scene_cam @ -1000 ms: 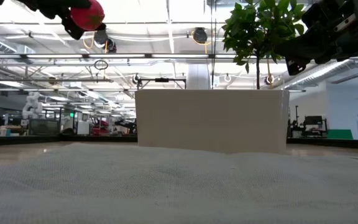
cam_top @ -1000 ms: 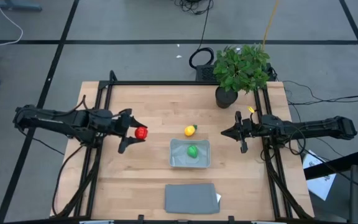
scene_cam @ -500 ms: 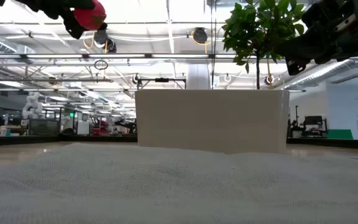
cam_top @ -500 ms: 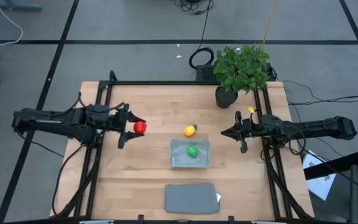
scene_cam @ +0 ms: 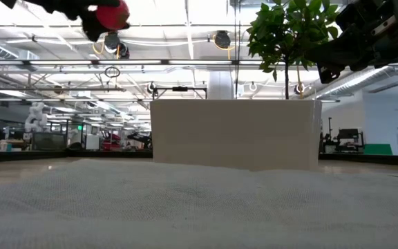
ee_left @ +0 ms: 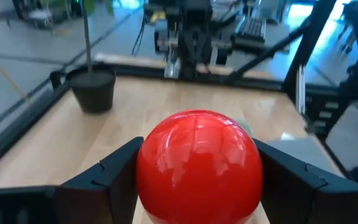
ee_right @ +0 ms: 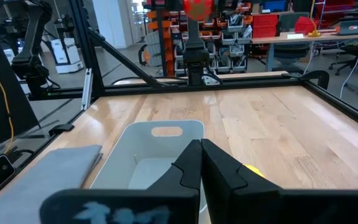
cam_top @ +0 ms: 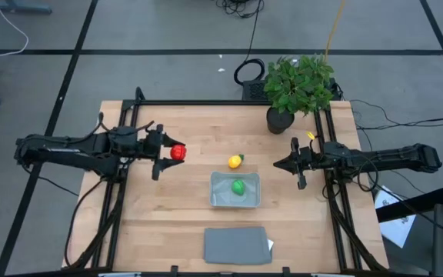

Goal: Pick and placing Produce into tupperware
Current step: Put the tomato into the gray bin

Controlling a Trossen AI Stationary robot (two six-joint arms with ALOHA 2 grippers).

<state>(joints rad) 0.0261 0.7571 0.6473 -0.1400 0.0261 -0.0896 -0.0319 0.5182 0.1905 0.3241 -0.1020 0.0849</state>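
Left tool (cam_top: 168, 153) clamped on red produce (cam_top: 178, 152), raised above surface (cam_top: 183, 223), well short of tupperware (cam_top: 223, 201). Green piece (cam_top: 238, 186) inside. Round, glossy; may squirt free. Right tool (cam_top: 294, 164) together, probably idle.

Low view: my left gripper (scene_cam: 101, 15) and the red piece (scene_cam: 112, 14) are cut by the top edge. Right wrist view: my fingers (ee_right: 191, 163) hide most of the yellow piece (ee_right: 252, 170) and the tupperware (ee_right: 143, 148) interior, green piece unseen.
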